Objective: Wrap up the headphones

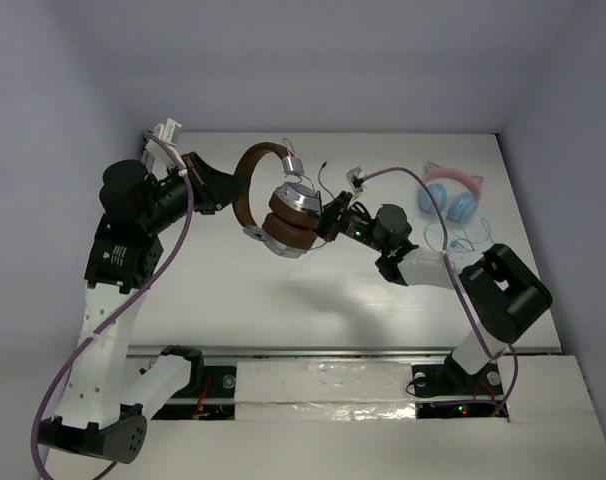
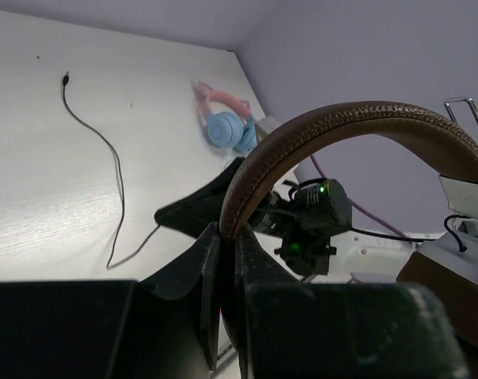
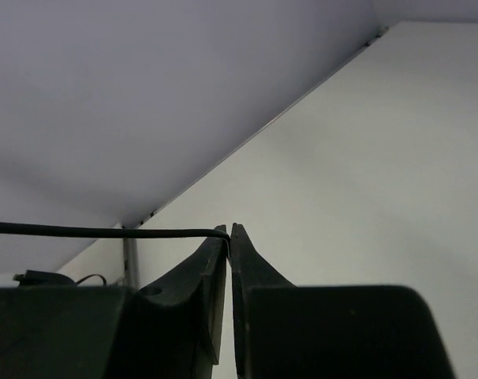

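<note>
The headphones point(image 1: 288, 215) have a brown leather headband point(image 1: 245, 180), brown ear pads and silver cups. They hang above the table's middle. My left gripper point(image 1: 226, 190) is shut on the headband point(image 2: 334, 126) and holds it up; its jaws pinch the band's middle in the left wrist view point(image 2: 227, 237). My right gripper point(image 1: 328, 222) is shut on the thin black cable point(image 3: 105, 231), just right of the ear cups. The cable runs taut to the left from the fingertips. More black cable point(image 2: 105, 150) lies loose on the table.
Pink-and-blue cat-ear headphones point(image 1: 451, 192) with a light blue cable point(image 1: 470, 240) lie at the table's back right; they also show in the left wrist view point(image 2: 223, 126). White walls close in the table at the back and sides.
</note>
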Robot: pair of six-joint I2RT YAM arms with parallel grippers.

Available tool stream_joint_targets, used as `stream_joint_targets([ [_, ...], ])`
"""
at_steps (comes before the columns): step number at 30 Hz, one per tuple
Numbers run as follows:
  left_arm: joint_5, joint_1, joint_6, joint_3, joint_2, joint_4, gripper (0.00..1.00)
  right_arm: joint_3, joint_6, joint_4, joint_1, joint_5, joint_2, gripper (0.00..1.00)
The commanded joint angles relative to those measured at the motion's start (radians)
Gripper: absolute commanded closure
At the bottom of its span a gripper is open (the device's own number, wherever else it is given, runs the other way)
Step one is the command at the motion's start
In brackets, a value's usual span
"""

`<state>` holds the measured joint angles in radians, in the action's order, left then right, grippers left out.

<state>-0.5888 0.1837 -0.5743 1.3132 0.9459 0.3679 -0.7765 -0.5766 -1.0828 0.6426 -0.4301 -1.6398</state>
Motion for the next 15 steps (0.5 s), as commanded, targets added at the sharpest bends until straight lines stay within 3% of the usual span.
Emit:
stream_joint_targets([
  [1, 0.007, 0.005, -0.126, -0.074, -0.015, -0.241, 1.00, 0.028, 0.001, 0.019, 0.054, 0.010, 0.064, 0.90],
  [7, 0.194, 0.005, -0.291, -0.276, -0.045, -0.475, 1.00, 0.017, -0.009, 0.322, 0.191, 0.175, 0.127, 0.96],
  [10, 0.343, 0.057, -0.338, -0.376, -0.067, -0.550, 1.00, -0.006, -0.032, 0.429, 0.253, 0.247, 0.133, 0.97],
  [11, 0.463, 0.075, -0.337, -0.390, -0.068, -0.549, 1.00, -0.013, -0.035, 0.460, 0.294, 0.269, 0.133, 0.97],
  [15, 0.725, 0.166, -0.329, -0.474, -0.078, -0.569, 1.00, -0.038, -0.046, 0.631, 0.393, 0.407, 0.147, 0.98],
])
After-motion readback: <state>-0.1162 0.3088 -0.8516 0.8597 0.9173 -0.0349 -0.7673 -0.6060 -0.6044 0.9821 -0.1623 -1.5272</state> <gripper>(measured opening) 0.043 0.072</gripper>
